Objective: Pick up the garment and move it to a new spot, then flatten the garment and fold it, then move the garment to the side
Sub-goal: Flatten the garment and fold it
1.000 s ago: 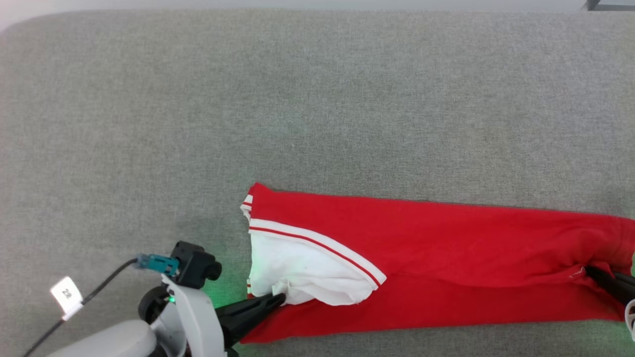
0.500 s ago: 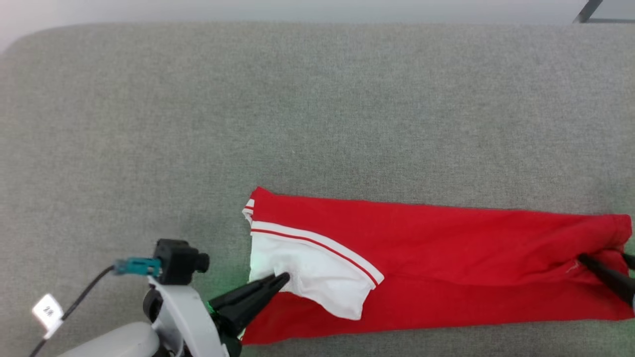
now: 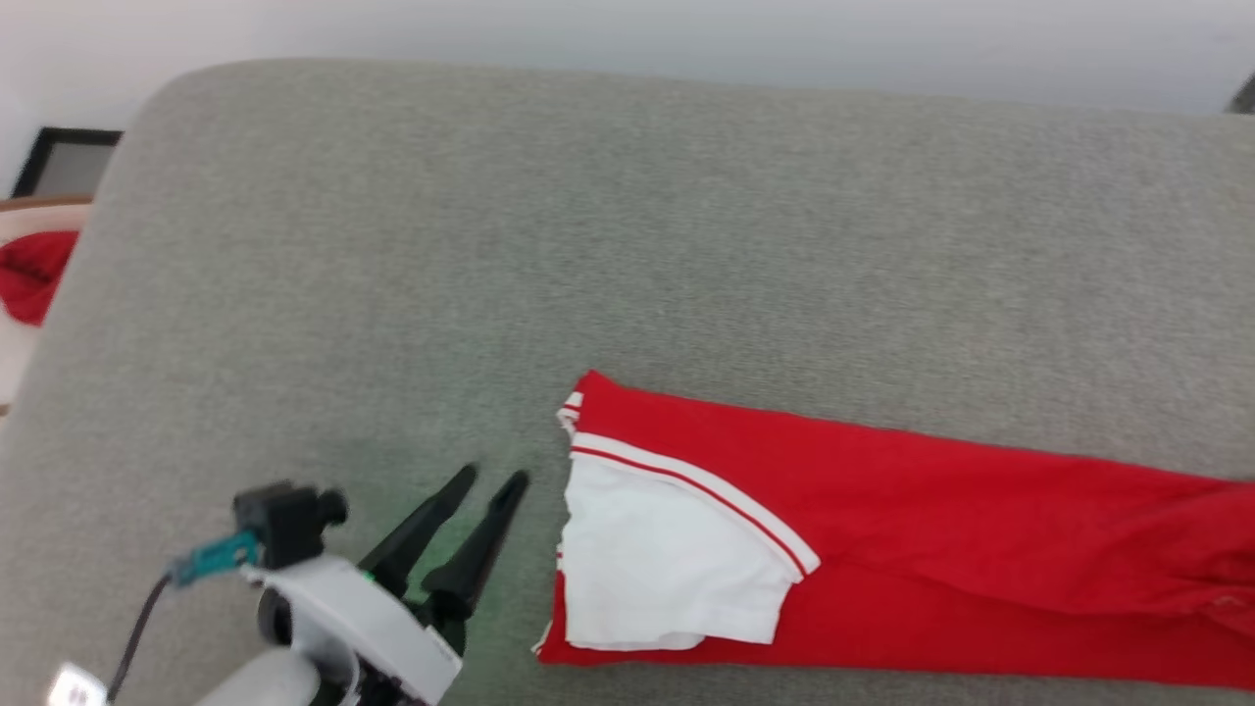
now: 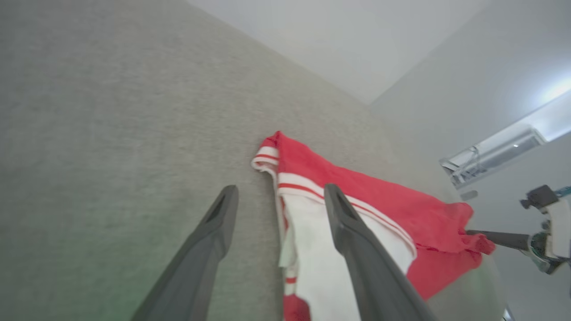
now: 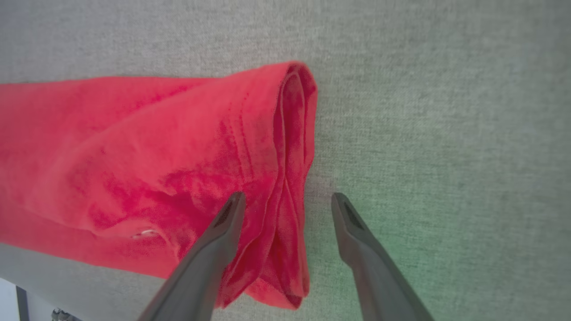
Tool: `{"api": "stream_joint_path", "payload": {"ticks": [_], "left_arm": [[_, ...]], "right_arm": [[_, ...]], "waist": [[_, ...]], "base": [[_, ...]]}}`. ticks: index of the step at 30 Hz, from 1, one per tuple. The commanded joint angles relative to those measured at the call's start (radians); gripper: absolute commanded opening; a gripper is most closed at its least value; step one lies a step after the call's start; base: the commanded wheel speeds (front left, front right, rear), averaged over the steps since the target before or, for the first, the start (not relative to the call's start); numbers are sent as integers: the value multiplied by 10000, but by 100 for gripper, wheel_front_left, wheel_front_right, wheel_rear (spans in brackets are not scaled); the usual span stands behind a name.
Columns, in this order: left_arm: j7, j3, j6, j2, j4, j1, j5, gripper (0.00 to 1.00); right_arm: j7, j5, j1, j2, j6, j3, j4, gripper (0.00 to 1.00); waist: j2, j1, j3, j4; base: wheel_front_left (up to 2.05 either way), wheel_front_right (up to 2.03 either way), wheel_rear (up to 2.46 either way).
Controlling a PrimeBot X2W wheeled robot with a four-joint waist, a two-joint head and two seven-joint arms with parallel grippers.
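Released since a second ago, the white sleeve (image 3: 657,574) is no longer pinched by the left gripper (image 3: 492,477). Its fingers are now spread wide and have been drawn back just beside the sleeve end of the garment (image 3: 931,529), apart from the cloth. The garment is laid out as a long folded red band on the grey padded surface (image 3: 588,245), with the white sleeve, edged in red-and-white trim, flattened on top at one end. At the garment's opposite end the right gripper (image 5: 289,196), clamped on the hem a second ago, is likewise opened wide. One finger is seen over the folded red hem and the other just past the garment's edge. Whether the hem is touched cannot be told. A red cloth (image 3: 29,275) is seen well apart from the garment, beyond its sleeve end.
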Motion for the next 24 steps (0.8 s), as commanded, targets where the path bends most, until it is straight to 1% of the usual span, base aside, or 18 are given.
{"api": "stream_joint_path", "payload": {"ticks": [1, 3, 7, 10, 15, 17, 20, 24], "left_arm": [[14, 227, -64, -120, 191, 298, 202, 100], [12, 1179, -256, -798, 744, 863, 733, 100], [10, 2766, -552, -1738, 1369, 1646, 1840, 100], [10, 3558, -635, -2079, 1475, 1831, 2824, 100], [9, 4648, -673, -2425, 1388, 1889, 4990, 100], [8, 5066, -670, -2657, 1297, 1945, 5803, 100], [8, 5725, -525, -2982, 977, 2000, 7091, 100], [8, 6347, -535, -3415, 732, 2267, 8452, 100]], "right_arm": [[84, -6, 97, 85, -12, -121, 59, 100], [386, -50, 211, 257, -12, -367, 146, 100], [815, -165, 230, 567, -12, -848, 275, 100], [1200, -448, 169, 780, -12, -1159, 447, 100], [2049, -974, 51, 1338, -12, -1477, 735, 100], [2362, -1257, -49, 1588, -12, -1549, 821, 100], [2732, -1625, -227, 2064, -12, -1724, 971, 100], [3180, -2141, -423, 2733, -2, -1743, 1018, 100]], "waist": [[0, 0, -82, 305], [0, 0, -71, 430], [0, 0, -53, 614], [0, 0, -54, 728], [0, 0, -87, 811], [0, 0, -95, 817], [0, 0, -86, 817], [0, 0, -40, 777]], "base": [[0, 0, 0], [0, 0, 0], [0, 0, 0], [0, 0, 0], [0, 0, 0], [0, 0, 0], [0, 0, 0], [0, 0, 0]]}}
